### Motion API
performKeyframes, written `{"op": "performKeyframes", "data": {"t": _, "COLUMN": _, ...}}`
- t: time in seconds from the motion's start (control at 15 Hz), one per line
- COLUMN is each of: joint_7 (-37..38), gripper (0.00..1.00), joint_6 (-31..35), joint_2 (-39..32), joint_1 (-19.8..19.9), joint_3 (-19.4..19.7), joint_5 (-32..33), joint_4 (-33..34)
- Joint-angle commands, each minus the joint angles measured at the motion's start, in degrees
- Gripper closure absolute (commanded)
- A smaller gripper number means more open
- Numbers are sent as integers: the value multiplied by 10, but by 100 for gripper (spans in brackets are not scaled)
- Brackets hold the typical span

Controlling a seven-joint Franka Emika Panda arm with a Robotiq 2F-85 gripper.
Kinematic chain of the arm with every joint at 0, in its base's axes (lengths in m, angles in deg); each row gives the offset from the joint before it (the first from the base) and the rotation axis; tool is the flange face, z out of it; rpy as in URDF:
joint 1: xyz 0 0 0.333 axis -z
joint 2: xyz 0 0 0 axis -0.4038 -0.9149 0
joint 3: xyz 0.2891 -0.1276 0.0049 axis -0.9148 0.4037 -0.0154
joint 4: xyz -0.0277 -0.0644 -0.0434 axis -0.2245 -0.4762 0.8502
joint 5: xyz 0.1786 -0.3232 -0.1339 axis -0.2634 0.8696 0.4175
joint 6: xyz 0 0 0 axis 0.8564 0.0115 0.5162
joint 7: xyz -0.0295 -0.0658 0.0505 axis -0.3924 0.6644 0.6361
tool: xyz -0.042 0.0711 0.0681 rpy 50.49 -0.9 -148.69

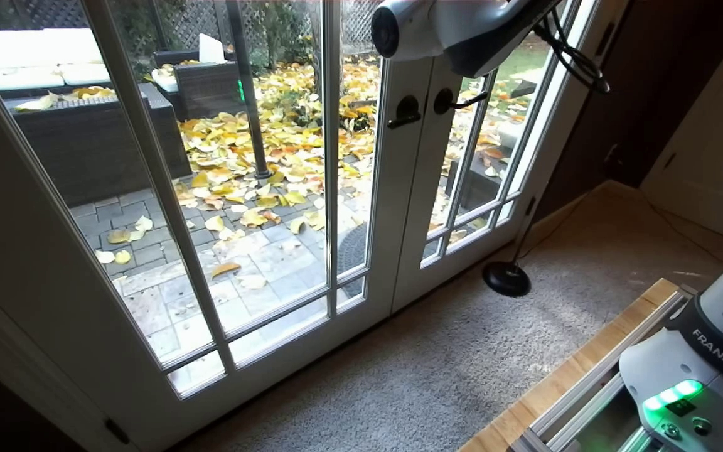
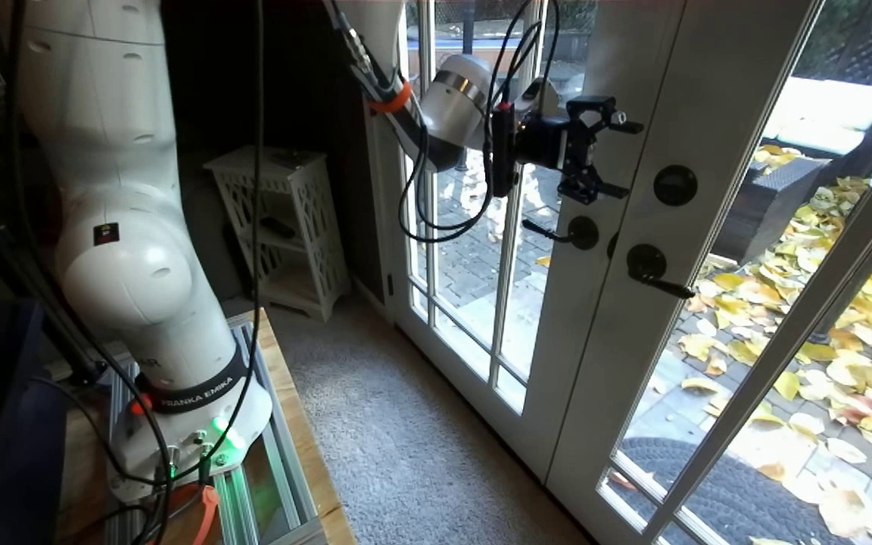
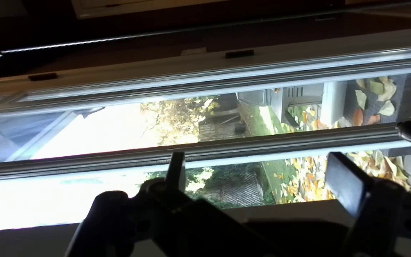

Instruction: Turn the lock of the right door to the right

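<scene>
fingers spread well apart, one above the other, aimed at where the right door meets the left door; whether their tips touch either one, i can't tell from where i'm standing. the lock, a small dark round knob, sits on the right door's white frame, above that door's dark lever. in an exterior view it shows just to the right of the fingers, about level with the lower one. the left door carries a matching lever, pointing the opposite way. in the wrist view, glass and yellow leaves show through the gap between the fingers.

behind them the arm reaches across from a wood-edged bench, black cables looping near its far end, a green light glowing low down on it. on the grey carpet a round black foot stands near the right door. outside, more leaves lie thick over the paving.
</scene>
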Motion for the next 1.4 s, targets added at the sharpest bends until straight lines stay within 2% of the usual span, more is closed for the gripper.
{"op": "performKeyframes", "data": {"t": 0.0, "joint_7": 6, "gripper": 0, "joint_6": -17, "joint_2": -63, "joint_1": -10, "joint_3": 14, "joint_5": 20, "joint_4": 57}}
{"op": "performKeyframes", "data": {"t": 0.2, "joint_7": 3, "gripper": 0, "joint_6": -7, "joint_2": -90, "joint_1": -10, "joint_3": 15, "joint_5": 22, "joint_4": 91}}
{"op": "performKeyframes", "data": {"t": 0.27, "joint_7": -1, "gripper": 7, "joint_6": -2, "joint_2": -96, "joint_1": -10, "joint_3": 14, "joint_5": 17, "joint_4": 101}}
{"op": "performKeyframes", "data": {"t": 0.4, "joint_7": -1, "gripper": 31, "joint_6": -2, "joint_2": -110, "joint_1": -11, "joint_3": 16, "joint_5": 21, "joint_4": 125}}
{"op": "performKeyframes", "data": {"t": 0.47, "joint_7": -4, "gripper": 31, "joint_6": 3, "joint_2": -114, "joint_1": -11, "joint_3": 16, "joint_5": 22, "joint_4": 133}}
{"op": "performKeyframes", "data": {"t": 0.67, "joint_7": -7, "gripper": 54, "joint_6": 15, "joint_2": -124, "joint_1": -5, "joint_3": 18, "joint_5": 13, "joint_4": 151}}
{"op": "performKeyframes", "data": {"t": 0.73, "joint_7": -8, "gripper": 48, "joint_6": 18, "joint_2": -124, "joint_1": -4, "joint_3": 18, "joint_5": 10, "joint_4": 148}}
{"op": "performKeyframes", "data": {"t": 0.87, "joint_7": -11, "gripper": 54, "joint_6": 22, "joint_2": -125, "joint_1": -3, "joint_3": 18, "joint_5": 6, "joint_4": 144}}
{"op": "performKeyframes", "data": {"t": 1.0, "joint_7": -15, "gripper": 46, "joint_6": 29, "joint_2": -126, "joint_1": -2, "joint_3": 18, "joint_5": 3, "joint_4": 142}}
{"op": "performKeyframes", "data": {"t": 1.13, "joint_7": -18, "gripper": 44, "joint_6": 38, "joint_2": -126, "joint_1": -2, "joint_3": 18, "joint_5": 1, "joint_4": 139}}
{"op": "performKeyframes", "data": {"t": 1.2, "joint_7": -21, "gripper": 46, "joint_6": 49, "joint_2": -124, "joint_1": 0, "joint_3": 17, "joint_5": -2, "joint_4": 138}}
{"op": "performKeyframes", "data": {"t": 1.33, "joint_7": -19, "gripper": 46, "joint_6": 68, "joint_2": -120, "joint_1": 4, "joint_3": 19, "joint_5": 4, "joint_4": 135}}
